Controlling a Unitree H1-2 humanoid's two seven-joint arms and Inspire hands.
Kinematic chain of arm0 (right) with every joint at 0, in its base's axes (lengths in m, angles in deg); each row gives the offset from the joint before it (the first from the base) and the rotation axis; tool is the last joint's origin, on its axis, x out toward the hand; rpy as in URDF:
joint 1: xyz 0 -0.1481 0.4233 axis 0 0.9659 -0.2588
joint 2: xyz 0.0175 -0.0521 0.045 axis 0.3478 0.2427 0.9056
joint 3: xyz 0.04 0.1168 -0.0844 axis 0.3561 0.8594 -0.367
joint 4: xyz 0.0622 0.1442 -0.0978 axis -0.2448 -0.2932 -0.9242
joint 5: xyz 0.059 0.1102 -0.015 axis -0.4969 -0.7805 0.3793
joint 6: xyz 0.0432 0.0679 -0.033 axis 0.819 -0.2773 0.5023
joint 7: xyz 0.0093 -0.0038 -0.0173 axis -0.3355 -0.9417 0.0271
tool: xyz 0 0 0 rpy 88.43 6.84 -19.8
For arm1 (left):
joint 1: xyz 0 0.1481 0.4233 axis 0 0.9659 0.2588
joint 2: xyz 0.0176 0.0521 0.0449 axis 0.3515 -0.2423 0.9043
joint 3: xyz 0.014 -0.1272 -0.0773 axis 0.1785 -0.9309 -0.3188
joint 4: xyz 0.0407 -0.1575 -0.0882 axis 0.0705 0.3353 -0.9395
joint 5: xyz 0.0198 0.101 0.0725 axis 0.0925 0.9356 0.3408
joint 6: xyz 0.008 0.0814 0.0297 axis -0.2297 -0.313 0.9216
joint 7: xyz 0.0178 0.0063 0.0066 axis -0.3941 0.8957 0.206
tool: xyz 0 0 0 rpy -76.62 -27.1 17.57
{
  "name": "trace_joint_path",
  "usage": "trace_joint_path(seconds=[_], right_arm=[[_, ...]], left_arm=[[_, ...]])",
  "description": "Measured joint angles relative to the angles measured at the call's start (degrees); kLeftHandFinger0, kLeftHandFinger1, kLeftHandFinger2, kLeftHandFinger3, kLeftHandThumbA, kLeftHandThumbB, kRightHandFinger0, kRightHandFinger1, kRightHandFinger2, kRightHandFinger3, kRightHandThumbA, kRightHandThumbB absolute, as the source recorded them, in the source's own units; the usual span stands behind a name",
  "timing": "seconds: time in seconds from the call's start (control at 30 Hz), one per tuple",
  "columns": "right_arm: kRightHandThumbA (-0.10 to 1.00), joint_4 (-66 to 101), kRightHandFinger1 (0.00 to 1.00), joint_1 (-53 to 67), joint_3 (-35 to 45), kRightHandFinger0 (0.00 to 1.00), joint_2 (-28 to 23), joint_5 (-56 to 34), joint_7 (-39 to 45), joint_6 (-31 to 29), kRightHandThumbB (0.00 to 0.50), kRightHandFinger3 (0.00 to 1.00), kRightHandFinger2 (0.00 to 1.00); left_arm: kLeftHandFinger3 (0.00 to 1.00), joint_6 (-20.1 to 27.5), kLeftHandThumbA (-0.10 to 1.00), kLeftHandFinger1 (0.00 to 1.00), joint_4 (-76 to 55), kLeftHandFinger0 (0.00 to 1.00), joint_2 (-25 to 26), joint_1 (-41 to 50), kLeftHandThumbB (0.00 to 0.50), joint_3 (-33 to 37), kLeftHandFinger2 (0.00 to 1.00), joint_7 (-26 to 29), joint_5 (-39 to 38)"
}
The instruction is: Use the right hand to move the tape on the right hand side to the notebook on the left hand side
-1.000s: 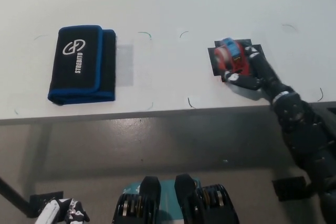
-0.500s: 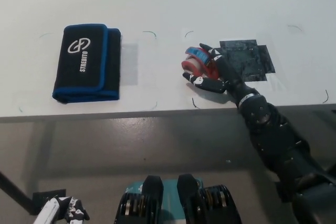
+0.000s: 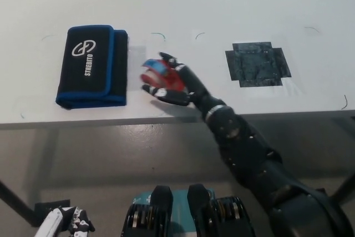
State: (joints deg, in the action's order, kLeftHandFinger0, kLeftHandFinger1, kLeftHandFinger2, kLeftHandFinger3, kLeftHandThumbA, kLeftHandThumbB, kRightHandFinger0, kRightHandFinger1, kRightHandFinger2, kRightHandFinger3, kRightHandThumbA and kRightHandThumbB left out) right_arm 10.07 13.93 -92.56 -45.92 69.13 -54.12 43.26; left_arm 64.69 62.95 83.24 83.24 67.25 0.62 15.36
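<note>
My black right hand [image 3: 169, 81] is shut on the red and blue tape [image 3: 158, 74], holding it just above the white table. It hovers a short way right of the notebook [image 3: 91, 65], a black case with blue edging and a white logo, lying flat at the left. A gap of bare table separates the tape from the notebook's right edge. My white left hand [image 3: 65, 222] rests low at the bottom left, below the table.
A black cross-shaped tape patch [image 3: 257, 63] marks the table [image 3: 222, 4] at the right, now uncovered. Small pen marks dot the surface. The table's front edge [image 3: 111, 119] runs just under my right hand.
My right hand has carried the tape leftward from the black patch, across the middle of the table, to just beside the notebook. The camera shifted slightly after the earliest frame.
</note>
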Motion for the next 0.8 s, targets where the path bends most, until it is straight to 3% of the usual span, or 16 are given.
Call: trace_joint_path(seconds=[0.37, 0.6, 0.77, 0.8], right_arm=[[0.81, 0.07, 1.0, -0.52, -0.23, 1.0, 0.69, -0.04, 0.17, -0.18, 0.356, 1.0, 1.0], [0.84, 0.09, 1.0, -0.52, -0.34, 1.0, 0.31, -0.07, 0.39, -0.2, 0.389, 1.0, 1.0], [0.83, 0.75, 1.0, -0.51, -0.69, 1.0, -0.55, -0.03, 0.59, -0.21, 0.375, 1.0, 1.0], [0.86, 1.5, 1.0, -0.51, -0.69, 1.0, -1.09, -0.06, 0.84, -0.21, 0.417, 1.0, 1.0]], left_arm=[[0.4, -0.03, 0.17, 0.21, -0.19, 0.27, 0.26, -0.03, 0.005, -0.02, 0.25, -0.69, -0.06], [0.41, -0.02, 0.17, 0.21, -0.2, 0.27, 0.26, -0.05, 0.006, -0.19, 0.25, -0.82, -0.06], [0.4, -0.02, 0.16, 0.21, -0.2, 0.27, 0.25, -0.06, 0.003, -0.41, 0.25, -0.83, -0.07], [0.4, -0.02, 0.17, 0.21, -0.2, 0.28, 0.24, -0.05, 0.009, -0.46, 0.25, -0.83, -0.08]])
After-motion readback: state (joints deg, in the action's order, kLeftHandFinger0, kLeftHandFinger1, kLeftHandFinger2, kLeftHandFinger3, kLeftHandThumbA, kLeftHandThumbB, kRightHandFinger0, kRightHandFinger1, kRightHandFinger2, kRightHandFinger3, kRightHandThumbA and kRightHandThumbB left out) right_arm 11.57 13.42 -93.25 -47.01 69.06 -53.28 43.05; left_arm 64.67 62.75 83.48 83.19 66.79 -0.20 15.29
